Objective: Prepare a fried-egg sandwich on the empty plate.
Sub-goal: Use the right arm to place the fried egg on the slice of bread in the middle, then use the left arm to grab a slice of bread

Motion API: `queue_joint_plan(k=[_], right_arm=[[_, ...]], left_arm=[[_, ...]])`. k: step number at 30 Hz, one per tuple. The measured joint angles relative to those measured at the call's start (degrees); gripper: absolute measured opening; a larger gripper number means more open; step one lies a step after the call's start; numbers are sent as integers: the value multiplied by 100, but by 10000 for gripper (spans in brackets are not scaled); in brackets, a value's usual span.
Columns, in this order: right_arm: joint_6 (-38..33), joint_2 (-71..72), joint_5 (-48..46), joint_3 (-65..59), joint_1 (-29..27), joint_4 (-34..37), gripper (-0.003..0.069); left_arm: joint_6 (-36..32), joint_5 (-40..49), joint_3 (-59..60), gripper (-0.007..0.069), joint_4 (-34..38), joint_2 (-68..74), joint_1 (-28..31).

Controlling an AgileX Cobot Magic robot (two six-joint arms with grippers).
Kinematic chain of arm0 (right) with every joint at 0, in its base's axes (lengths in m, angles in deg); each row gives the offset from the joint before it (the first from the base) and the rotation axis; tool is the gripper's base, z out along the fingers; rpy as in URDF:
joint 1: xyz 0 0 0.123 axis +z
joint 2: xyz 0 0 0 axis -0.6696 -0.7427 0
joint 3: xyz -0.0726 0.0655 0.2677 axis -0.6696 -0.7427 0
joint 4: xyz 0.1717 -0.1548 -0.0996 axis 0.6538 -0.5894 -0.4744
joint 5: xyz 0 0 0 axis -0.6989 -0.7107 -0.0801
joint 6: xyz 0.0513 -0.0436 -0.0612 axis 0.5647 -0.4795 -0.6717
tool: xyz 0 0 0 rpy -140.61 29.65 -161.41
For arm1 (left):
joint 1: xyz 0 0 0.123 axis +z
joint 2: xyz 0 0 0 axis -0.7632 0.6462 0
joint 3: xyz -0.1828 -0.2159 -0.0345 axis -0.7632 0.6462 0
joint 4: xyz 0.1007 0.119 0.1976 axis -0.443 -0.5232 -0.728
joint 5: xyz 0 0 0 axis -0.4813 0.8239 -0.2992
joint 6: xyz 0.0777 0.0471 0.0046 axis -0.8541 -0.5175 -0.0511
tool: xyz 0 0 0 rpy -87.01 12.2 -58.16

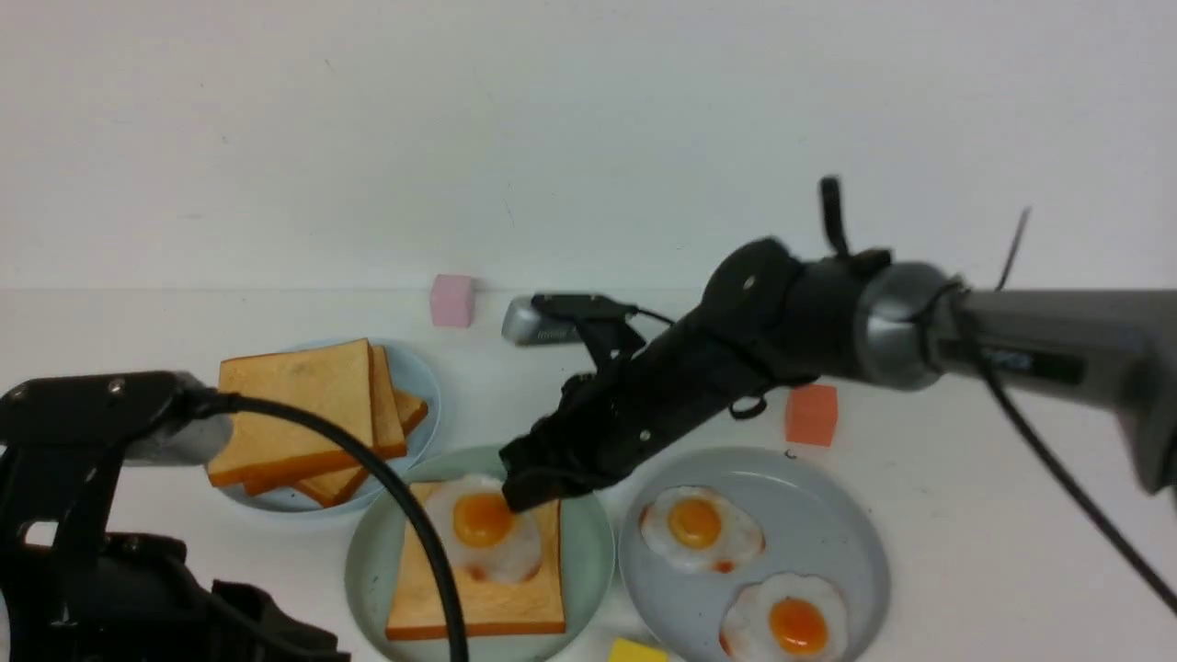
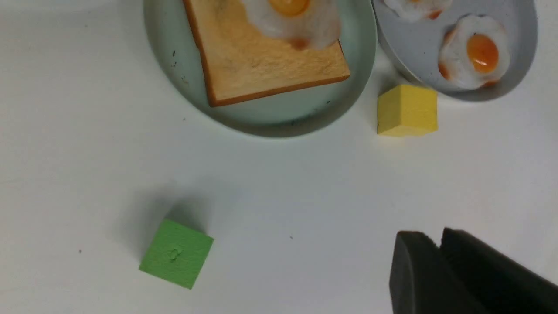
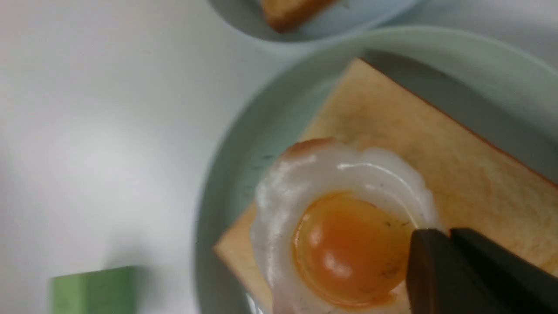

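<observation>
The mint-green plate [image 1: 588, 552] holds one toast slice [image 1: 487, 598] with a fried egg [image 1: 483, 529] on its far half. My right gripper [image 1: 524, 496] reaches down to the egg's far right edge. In the right wrist view the gripper [image 3: 449, 233] has its jaws pressed together on the white rim of the egg [image 3: 340, 248], just beside the yolk, over the toast [image 3: 436, 152]. My left gripper [image 2: 438, 240] is shut and empty above bare table, on the near side of the plate [image 2: 270, 117].
A sky-blue plate [image 1: 418, 377] with stacked toast slices [image 1: 294, 414] stands at the back left. A grey-blue plate [image 1: 828, 524] to the right holds two eggs. Foam blocks lie around: pink [image 1: 452, 300], orange [image 1: 811, 415], yellow [image 2: 407, 110], green [image 2: 176, 253].
</observation>
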Motion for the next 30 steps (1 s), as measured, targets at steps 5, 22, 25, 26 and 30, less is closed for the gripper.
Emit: queue_joint_plan(k=[5, 22, 25, 26, 30], right_arm=[[161, -15, -59, 17, -5, -59, 193], [1513, 1534, -2509, 52, -1551, -1945, 541], [1631, 1548, -2725, 52, -1581, -1979, 518], [1663, 1578, -2745, 47, -1545, -1961, 504], [1791, 1808, -2721, 43, -1324, -2017, 455]], left_arm=[[100, -1, 0, 92, 17, 0, 0], [100, -679, 2, 108, -38, 76, 0], [262, -559, -95, 110, -326, 261, 88], [349, -448, -205, 110, -481, 397, 258], [283, -208, -572, 110, -686, 786, 1075]])
